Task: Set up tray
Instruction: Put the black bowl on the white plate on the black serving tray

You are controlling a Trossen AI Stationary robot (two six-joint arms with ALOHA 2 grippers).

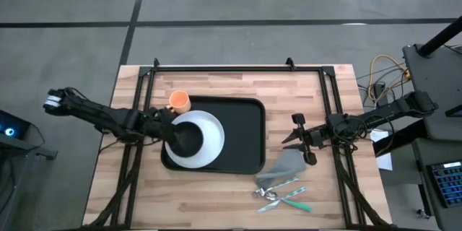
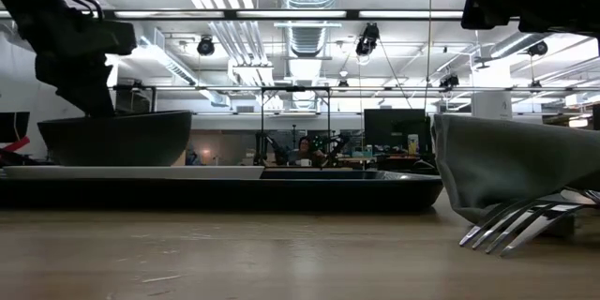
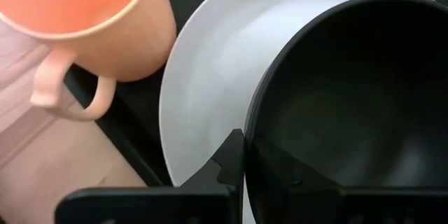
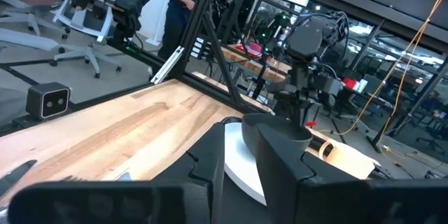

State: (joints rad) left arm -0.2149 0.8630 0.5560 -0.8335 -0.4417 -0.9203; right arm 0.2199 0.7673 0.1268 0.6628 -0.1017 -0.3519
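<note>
The black tray point(image 1: 242, 137) lies mid-table. On its left part rests a white plate point(image 1: 213, 133), and a small round black bowl point(image 1: 186, 138) stands on the plate. An orange mug point(image 1: 180, 101) stands at the tray's far left corner, also in the left wrist view point(image 3: 91, 21). My left gripper point(image 1: 168, 127) is at the bowl's left side, shut on its rim. My right gripper point(image 1: 288, 143) hovers right of the tray, above the bare wood, part open and holding nothing; its wrist view looks across at the plate point(image 4: 234, 161). My left gripper holds the black bowl by its rim point(image 3: 246, 147) on the side toward the table's left. One finger point(image 3: 229, 161) is outside the wall and the other is inside the hollow. The fingers come slanting down from the left. The bowl stands upright on the white plate point(image 3: 210, 77).
A grey napkin point(image 1: 283, 166) lies right of the tray's near corner, with green-handled cutlery point(image 1: 283, 195) beside it; fork tines point(image 2: 516, 223) show under the napkin point(image 2: 497, 164) in the low view. A black frame rail point(image 1: 238, 68) runs along the far edge.
</note>
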